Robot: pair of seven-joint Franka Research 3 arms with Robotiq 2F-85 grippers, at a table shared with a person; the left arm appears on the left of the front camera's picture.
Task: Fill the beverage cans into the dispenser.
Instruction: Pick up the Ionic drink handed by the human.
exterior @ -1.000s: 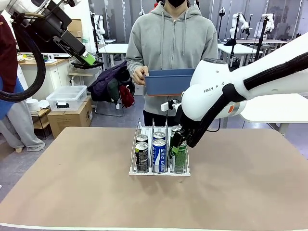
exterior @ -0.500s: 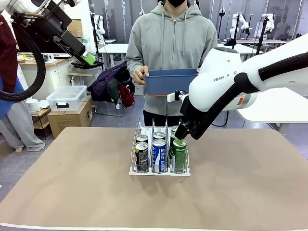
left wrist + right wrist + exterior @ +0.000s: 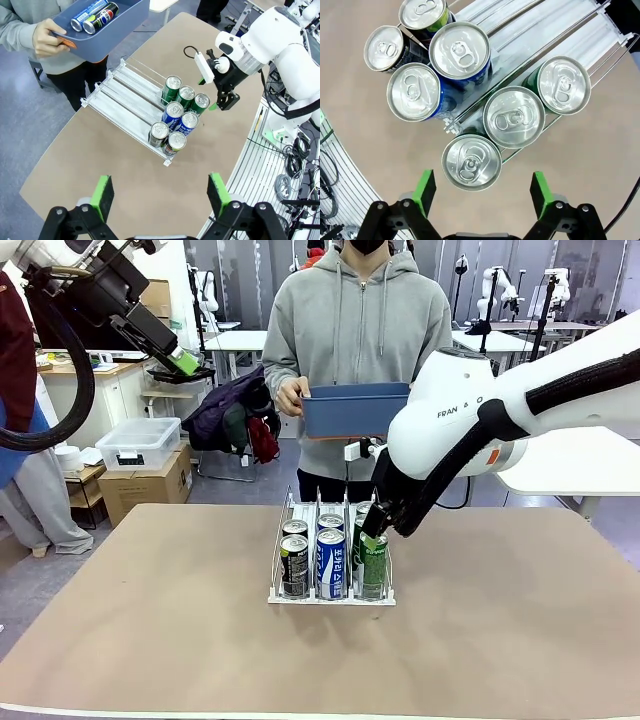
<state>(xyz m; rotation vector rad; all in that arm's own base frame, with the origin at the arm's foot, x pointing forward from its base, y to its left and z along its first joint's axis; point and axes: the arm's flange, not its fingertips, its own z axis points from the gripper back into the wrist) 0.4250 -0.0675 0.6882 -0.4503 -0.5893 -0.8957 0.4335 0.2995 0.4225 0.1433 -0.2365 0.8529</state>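
Seven cans (image 3: 173,109) crowd the dispenser's (image 3: 120,95) front, rear lanes bare; left claw (image 3: 160,186) and right claw (image 3: 482,182) gape empty.

green cans (image 3: 373,566), blue-and-white cans (image 3: 331,562), black cans (image 3: 294,566), clear dispenser (image 3: 120,95), blue bin (image 3: 350,412)

Illumination is bright, even and overhead. Shadows on the table (image 3: 150,640) are soft. The silver can tops (image 3: 514,117) show mild glare. Wrist views exhibit wide-angle edge distortion; focus is sharp.
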